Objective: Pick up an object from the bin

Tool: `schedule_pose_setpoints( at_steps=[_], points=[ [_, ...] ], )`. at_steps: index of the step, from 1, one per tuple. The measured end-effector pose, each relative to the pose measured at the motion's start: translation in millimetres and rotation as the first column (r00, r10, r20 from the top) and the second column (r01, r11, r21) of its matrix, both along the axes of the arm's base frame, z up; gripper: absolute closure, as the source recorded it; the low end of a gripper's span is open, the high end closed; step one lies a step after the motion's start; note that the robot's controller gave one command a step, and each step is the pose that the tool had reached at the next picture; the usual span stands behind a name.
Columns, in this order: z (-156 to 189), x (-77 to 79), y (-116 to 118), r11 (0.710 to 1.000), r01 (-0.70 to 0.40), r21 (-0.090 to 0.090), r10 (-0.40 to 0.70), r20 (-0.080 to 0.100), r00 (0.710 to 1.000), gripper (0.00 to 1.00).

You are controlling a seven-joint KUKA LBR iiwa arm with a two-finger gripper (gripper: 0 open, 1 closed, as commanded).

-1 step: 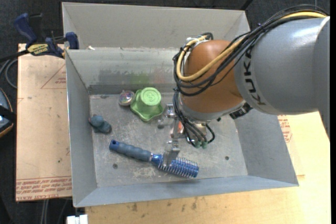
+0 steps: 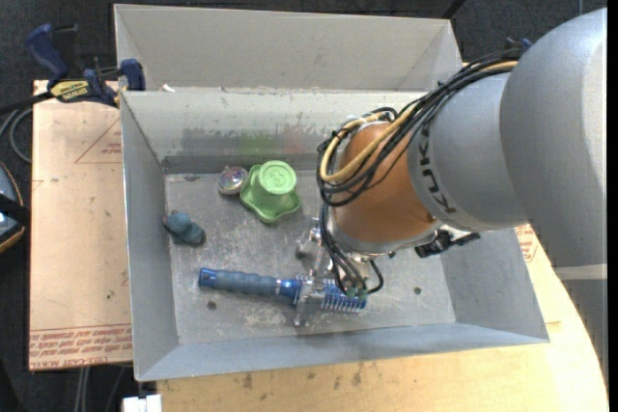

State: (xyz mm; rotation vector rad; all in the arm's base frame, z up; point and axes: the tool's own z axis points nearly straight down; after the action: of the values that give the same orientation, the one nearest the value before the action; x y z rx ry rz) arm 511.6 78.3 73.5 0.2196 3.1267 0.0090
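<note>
A blue brush (image 2: pixel 253 284) lies on the bin floor near the front wall, its handle pointing left and its bristle head (image 2: pixel 340 302) to the right. My gripper (image 2: pixel 309 285) is down over the neck of the brush, between handle and bristles. It is open, with one finger on the far side and one on the near side of the brush. A green upside-down cup (image 2: pixel 271 190) stands behind the gripper to the left, with a small round metal cap (image 2: pixel 232 179) beside it.
A small blue-grey lump (image 2: pixel 183 228) lies near the left wall. The arm's orange cover and cables hang over the right half of the bin and hide the floor there. The front wall is close to the brush.
</note>
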Motion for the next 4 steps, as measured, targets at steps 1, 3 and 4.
schedule_pose_setpoints(
  at_steps=[1, 3, 4],
  points=[
    [27.4, 5.9, 30.6, 0.998, -0.069, -0.003, 0.069, -0.004, 0.998, 0.00],
    [-0.1, 14.9, -2.9, 0.998, 0.064, 0.001, -0.064, -0.005, 0.998, 0.00],
    [1.5, 28.3, 35.9, 0.999, 0.045, -0.005, -0.045, 0.001, 0.999, 0.00]
  ],
)
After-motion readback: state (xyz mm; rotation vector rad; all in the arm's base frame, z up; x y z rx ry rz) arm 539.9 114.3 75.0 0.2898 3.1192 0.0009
